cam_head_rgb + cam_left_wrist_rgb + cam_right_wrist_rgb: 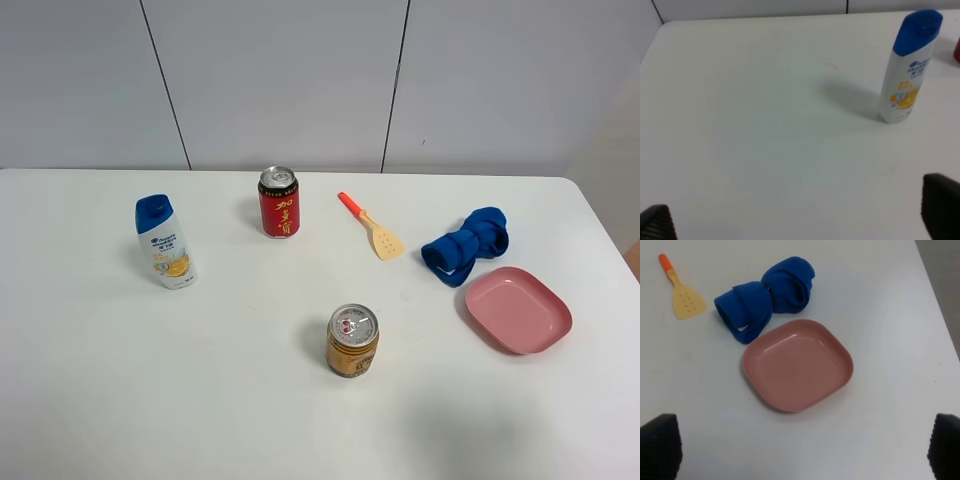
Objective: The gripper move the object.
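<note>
The bright blue cloth (465,245), bunched and cinched in the middle, lies on the white table at the right, just beyond the pink plate (517,308). In the right wrist view the cloth (765,297) touches the plate's far rim (790,327). My right gripper (805,450) is open and empty, its black fingertips (660,445) wide apart on the near side of the plate. My left gripper (800,215) is open and empty above bare table, with its fingertips (942,202) at the frame's edge. Neither arm shows in the exterior view.
A white shampoo bottle with a blue cap (165,243) stands at the left and also shows in the left wrist view (907,67). A red can (279,202) stands at the back middle, a gold can (352,341) at the front middle. A small orange-handled spatula (372,228) lies left of the cloth.
</note>
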Controlling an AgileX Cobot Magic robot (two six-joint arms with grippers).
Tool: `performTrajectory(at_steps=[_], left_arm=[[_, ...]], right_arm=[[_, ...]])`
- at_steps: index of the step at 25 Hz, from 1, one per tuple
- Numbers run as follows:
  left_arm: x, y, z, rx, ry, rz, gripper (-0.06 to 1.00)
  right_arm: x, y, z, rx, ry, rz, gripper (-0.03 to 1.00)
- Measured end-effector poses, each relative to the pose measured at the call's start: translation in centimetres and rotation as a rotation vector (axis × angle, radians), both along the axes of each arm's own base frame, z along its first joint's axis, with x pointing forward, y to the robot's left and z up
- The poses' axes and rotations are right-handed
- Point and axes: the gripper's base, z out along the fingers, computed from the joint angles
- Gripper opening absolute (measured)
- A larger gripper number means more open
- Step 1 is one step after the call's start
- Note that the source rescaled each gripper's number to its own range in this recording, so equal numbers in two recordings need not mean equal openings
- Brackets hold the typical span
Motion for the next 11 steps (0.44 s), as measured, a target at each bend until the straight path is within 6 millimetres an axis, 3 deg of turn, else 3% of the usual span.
performTrajectory(at_steps=[11], left_arm=[[0.00, 0.00, 0.00, 0.001, 0.000, 0.000, 1.00]], right_arm=[[0.00, 0.00, 0.00, 0.000, 0.000, 0.000, 1.00]])
